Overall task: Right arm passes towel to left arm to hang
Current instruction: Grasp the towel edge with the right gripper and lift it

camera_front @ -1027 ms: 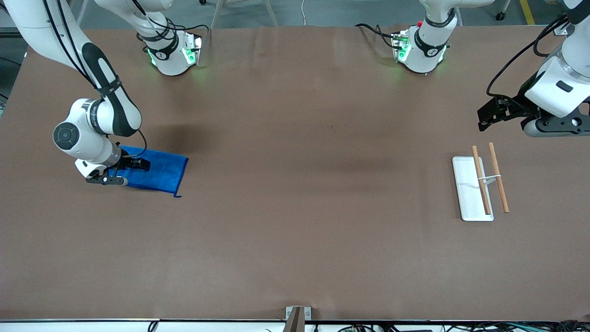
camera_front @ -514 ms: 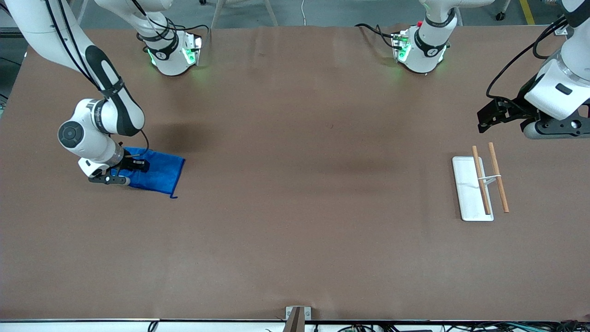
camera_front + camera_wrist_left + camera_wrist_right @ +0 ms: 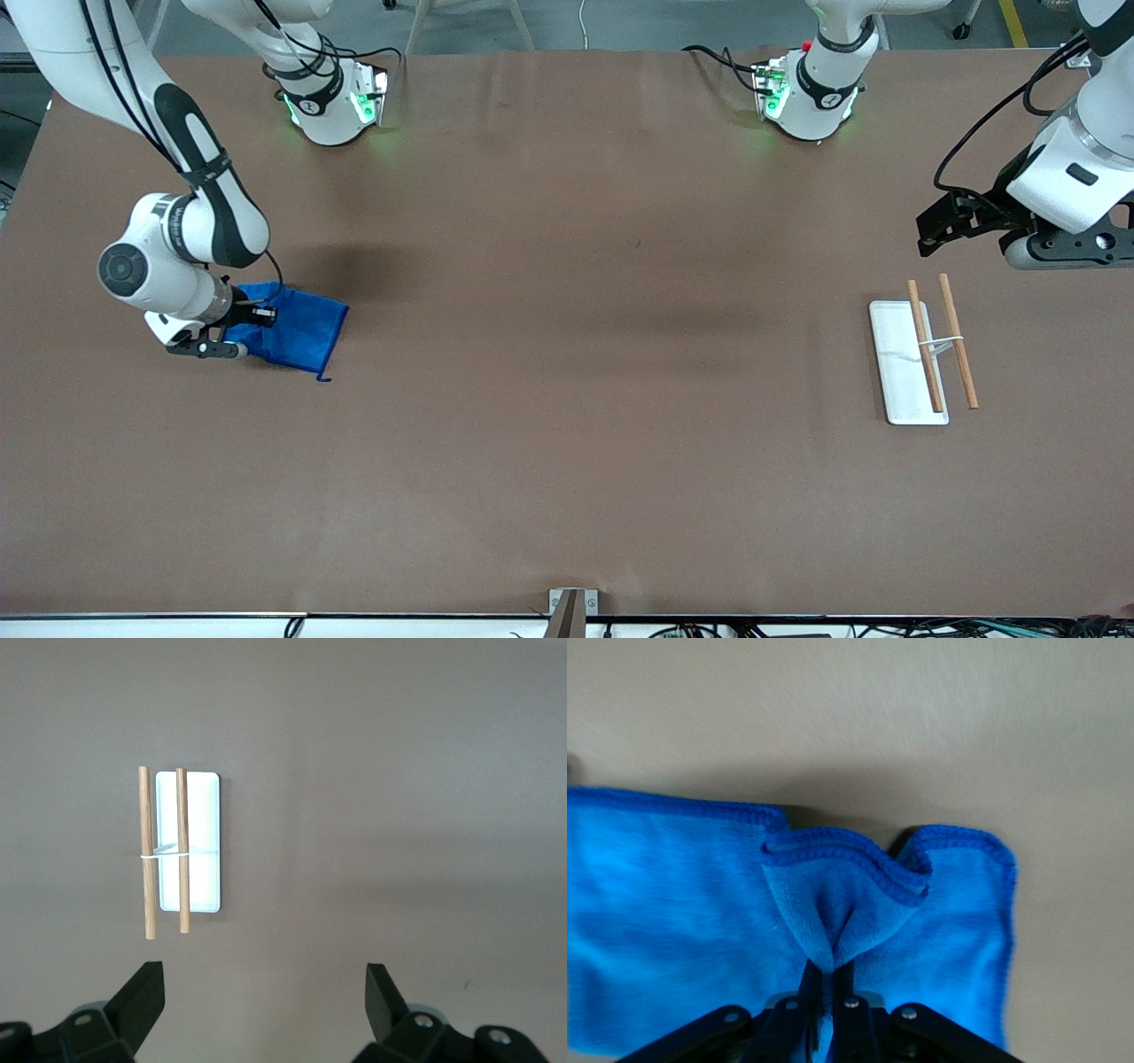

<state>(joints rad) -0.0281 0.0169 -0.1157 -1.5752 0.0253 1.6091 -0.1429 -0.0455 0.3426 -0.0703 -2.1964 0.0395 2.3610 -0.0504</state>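
Pinching a raised fold of the towel, the right hand grips it at the right arm's end of the counter, while the waiting left hand hangs wide open, holding nothing, over the counter near a white rack.

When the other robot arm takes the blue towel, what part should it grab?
Probably the free corner with the small dark loop, coming from the table's middle. The right gripper has its jaws shut on the towel at the other end, so that corner stays open. The left gripper waits open above the rack.
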